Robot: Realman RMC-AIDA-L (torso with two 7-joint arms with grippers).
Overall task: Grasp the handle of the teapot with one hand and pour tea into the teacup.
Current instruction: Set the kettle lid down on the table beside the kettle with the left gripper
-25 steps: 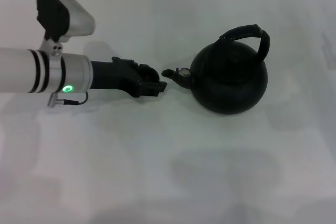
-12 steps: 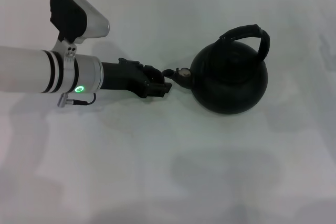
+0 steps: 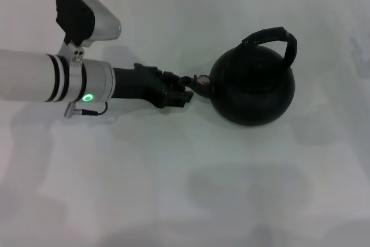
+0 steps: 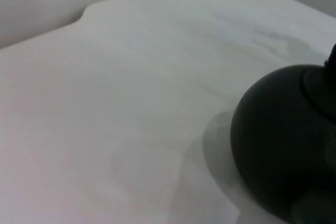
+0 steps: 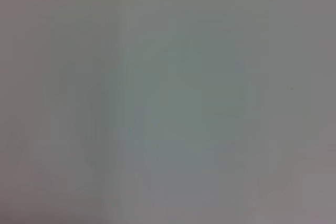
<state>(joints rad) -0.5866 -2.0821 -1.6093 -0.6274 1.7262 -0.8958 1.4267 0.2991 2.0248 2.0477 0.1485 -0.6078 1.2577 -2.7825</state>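
Reaching across the white desk (image 3: 173, 189) in head view, left gripper (image 3: 184, 92) touches the spout of the round matte-black teapot (image 3: 254, 91); black arched handle (image 3: 277, 37) untouched; finger state unclear. Left wrist view: teapot (image 4: 283, 145) close. Right wrist view: blank surface.

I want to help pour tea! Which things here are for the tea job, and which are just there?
For the job:
teapot
handle
left gripper, by the spout

Just there:
white table

A small black cup seems to be in the left gripper.
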